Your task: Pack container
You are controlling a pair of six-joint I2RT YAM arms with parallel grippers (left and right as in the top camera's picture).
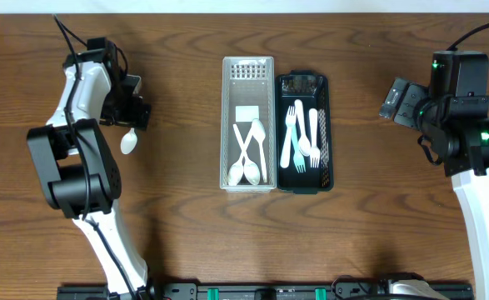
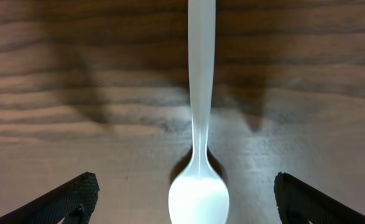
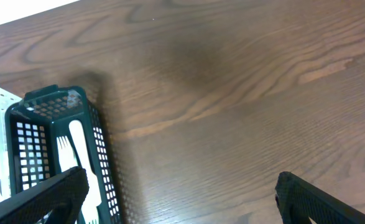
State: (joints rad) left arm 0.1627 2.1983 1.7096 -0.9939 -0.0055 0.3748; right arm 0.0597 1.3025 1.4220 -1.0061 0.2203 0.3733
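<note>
A white plastic spoon lies on the wooden table at the left, just below my left gripper. In the left wrist view the spoon lies between the open fingers, bowl nearest the camera, untouched. A white basket in the middle holds white spoons. A dark green basket beside it holds white forks. My right gripper is open and empty over bare table at the right, with the green basket at its left.
The two baskets stand side by side, touching, at the table's middle. The left arm's base and links stand along the left side; the right arm along the right edge.
</note>
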